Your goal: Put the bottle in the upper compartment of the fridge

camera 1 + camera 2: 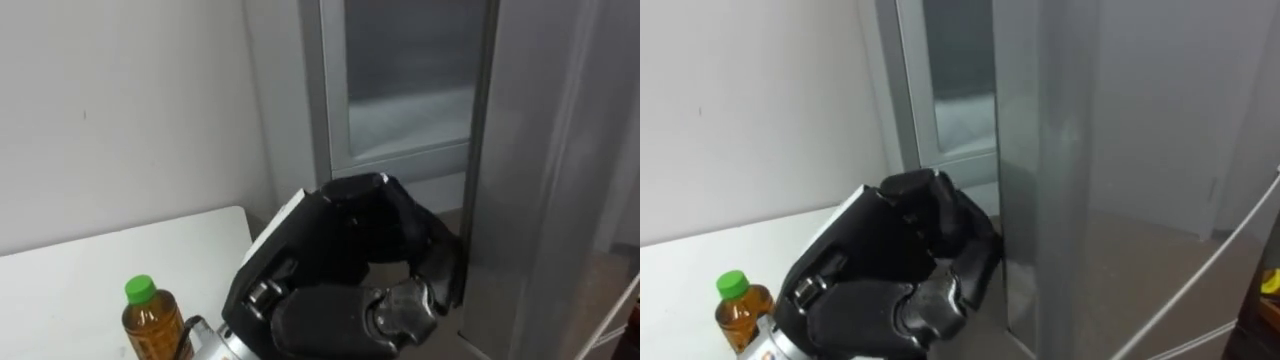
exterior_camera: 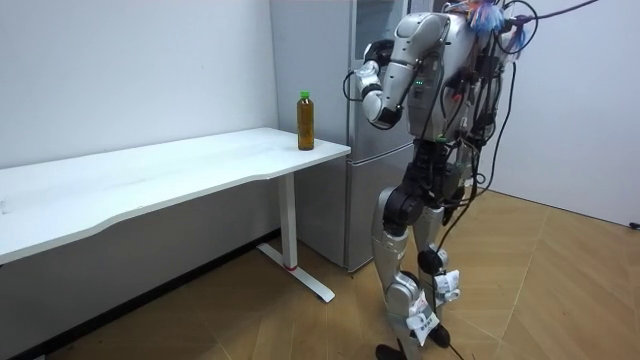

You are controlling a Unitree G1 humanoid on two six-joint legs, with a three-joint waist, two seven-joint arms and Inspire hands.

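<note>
The bottle (image 1: 152, 322) holds brown tea and has a green cap. It stands upright on the white table's (image 1: 90, 275) corner nearest the fridge, seen in the room view as the bottle (image 2: 305, 121). My left hand (image 1: 345, 265) is raised to the right of it, apart from it. Its dark fingers (image 1: 975, 262) are curled against the vertical edge of the silver upper fridge door (image 1: 1040, 190). In the room view I stand close in front of the fridge (image 2: 335, 150) with that left hand (image 2: 368, 90) lifted to chest height.
A white wall runs behind the table (image 2: 180, 165). The fridge stands right beside the table's end. Wooden floor (image 2: 560, 290) stretches out behind me.
</note>
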